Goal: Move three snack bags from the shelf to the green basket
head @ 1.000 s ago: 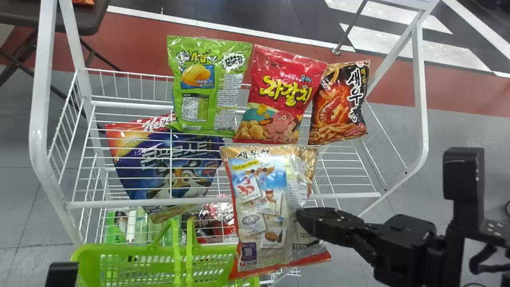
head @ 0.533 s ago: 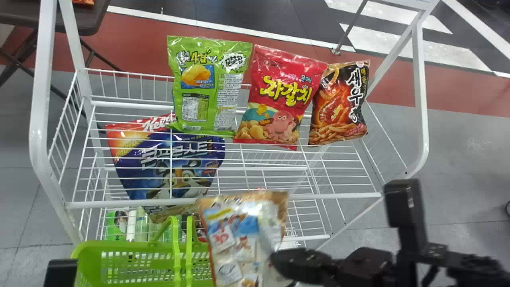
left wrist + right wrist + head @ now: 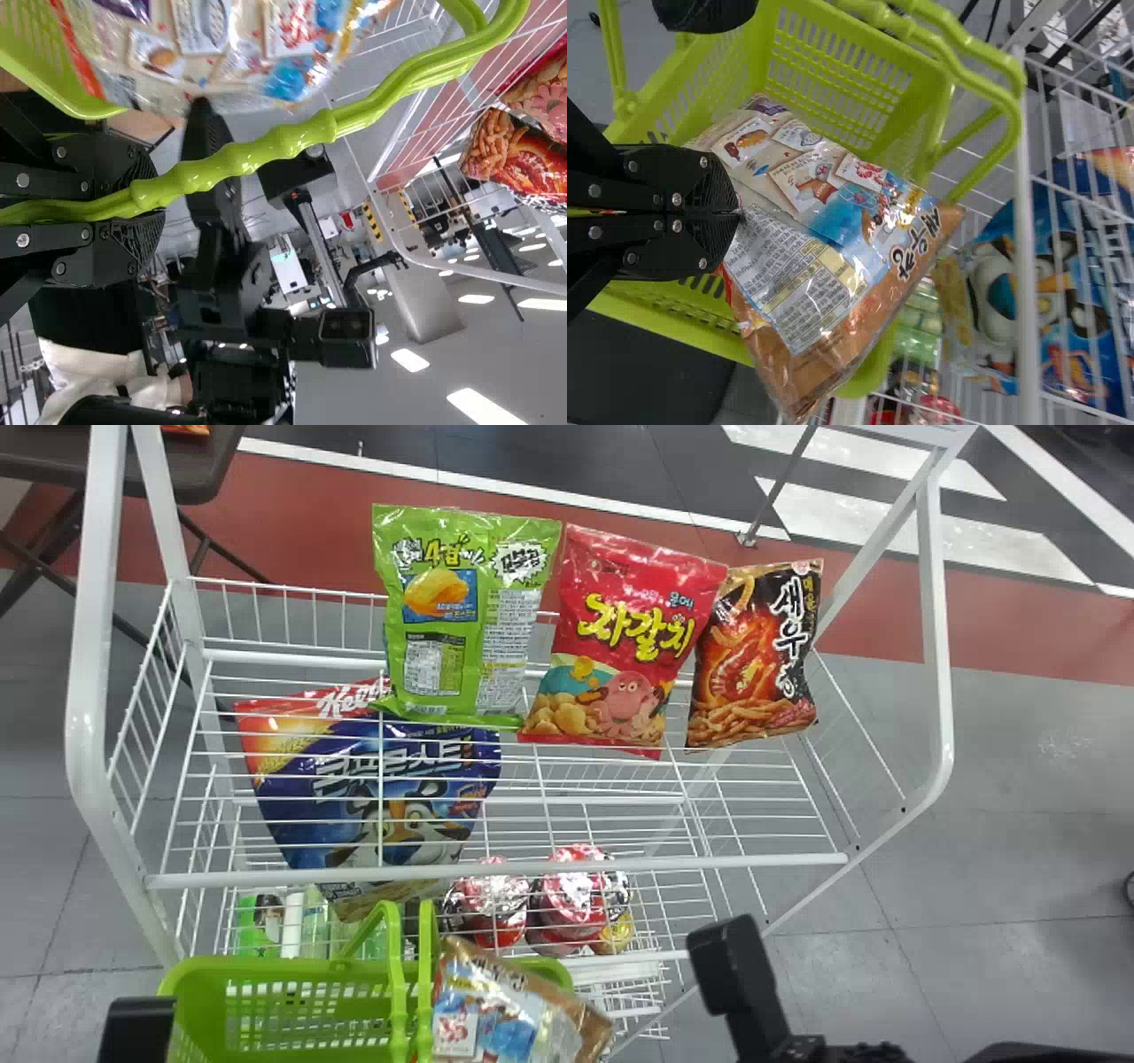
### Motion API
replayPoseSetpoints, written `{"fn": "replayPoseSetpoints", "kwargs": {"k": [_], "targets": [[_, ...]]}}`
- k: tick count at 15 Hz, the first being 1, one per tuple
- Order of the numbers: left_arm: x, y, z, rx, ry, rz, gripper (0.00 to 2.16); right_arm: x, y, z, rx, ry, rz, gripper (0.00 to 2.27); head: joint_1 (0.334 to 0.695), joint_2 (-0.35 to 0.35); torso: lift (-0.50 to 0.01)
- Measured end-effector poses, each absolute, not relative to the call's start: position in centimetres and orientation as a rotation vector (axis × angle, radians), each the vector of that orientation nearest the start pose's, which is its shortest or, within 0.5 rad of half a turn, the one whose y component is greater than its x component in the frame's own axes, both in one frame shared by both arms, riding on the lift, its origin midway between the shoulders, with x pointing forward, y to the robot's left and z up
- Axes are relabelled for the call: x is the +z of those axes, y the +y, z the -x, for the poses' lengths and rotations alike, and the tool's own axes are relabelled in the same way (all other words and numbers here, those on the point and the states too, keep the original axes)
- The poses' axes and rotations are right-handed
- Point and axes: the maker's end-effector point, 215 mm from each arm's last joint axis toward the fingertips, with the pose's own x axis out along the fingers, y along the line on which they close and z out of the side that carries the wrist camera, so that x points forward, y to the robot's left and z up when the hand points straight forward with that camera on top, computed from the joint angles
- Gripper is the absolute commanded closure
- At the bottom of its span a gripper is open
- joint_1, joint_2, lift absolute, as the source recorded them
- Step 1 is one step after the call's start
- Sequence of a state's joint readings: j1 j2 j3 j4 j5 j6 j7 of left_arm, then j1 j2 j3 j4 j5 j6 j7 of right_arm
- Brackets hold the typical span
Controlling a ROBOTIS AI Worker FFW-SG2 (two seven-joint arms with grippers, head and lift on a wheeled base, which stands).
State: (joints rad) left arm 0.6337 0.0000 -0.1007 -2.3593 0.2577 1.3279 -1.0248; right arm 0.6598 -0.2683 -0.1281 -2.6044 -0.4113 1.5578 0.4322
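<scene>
The right gripper's arm (image 3: 744, 979) enters the head view from the bottom edge; in the right wrist view the right gripper (image 3: 737, 212) is shut on the edge of a brown and beige snack bag (image 3: 833, 239). That bag (image 3: 505, 1014) hangs tilted over the right part of the green basket (image 3: 292, 962). At the lower left is a black part of the left gripper's arm (image 3: 137, 1027). My left gripper (image 3: 142, 204) is shut on the basket's handle (image 3: 257, 152). A green bag (image 3: 465, 615), a red bag (image 3: 625, 638) and a black-orange bag (image 3: 753, 651) stand on the shelf (image 3: 496, 868).
A blue cereal bag (image 3: 372, 779) lies in the wire rack behind the basket. Red-lidded packages (image 3: 571, 895) and green items (image 3: 257, 930) sit lower down. The rack's white post (image 3: 87, 735) rises at the left, and its right frame (image 3: 941, 646) curves beside the black-orange bag.
The right arm has carried the brown and beige bag down and to the left, from before the shelf to over the basket, and the bag has turned. The shelf bags have stayed still.
</scene>
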Motion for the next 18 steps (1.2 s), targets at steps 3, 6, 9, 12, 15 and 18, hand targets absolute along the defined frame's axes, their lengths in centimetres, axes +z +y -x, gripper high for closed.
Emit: {"fn": "replayPoseSetpoints", "kwargs": {"k": [3,6,9,12,15,18], "targets": [[-38.3,-3.8,-16.0,-1.19,0.979,0.808,1.75,-48.4,-13.7,-16.9,0.634,1.28,-0.211,2.19,0.695,-0.35,-0.043],[-38.3,-3.8,-15.9,-1.191,0.981,0.809,1.75,-50.5,-12.6,-15.1,0.667,1.349,-0.215,0.79,0.695,-0.35,-0.043],[-38.3,-3.8,-15.9,-1.19,0.981,0.811,1.75,-50.1,-12.9,-14.8,0.681,1.349,-0.252,0.0,0.695,-0.35,-0.043],[-38.6,-3.6,-15.8,-1.187,0.985,0.819,1.75,-45.7,-12.5,-18.5,0.752,1.177,-0.364,0.09,0.695,-0.35,-0.043],[-38.5,-3.7,-15.8,-1.192,0.981,0.818,1.75,-39.8,-12.6,-24.1,0.783,0.906,-0.415,0.1,0.695,-0.35,-0.043],[-38.4,-3.8,-15.7,-1.196,0.98,0.82,1.75,-32.3,-15.8,-31.6,0.721,0.514,-0.336,0.1,0.695,-0.35,-0.043]]}}
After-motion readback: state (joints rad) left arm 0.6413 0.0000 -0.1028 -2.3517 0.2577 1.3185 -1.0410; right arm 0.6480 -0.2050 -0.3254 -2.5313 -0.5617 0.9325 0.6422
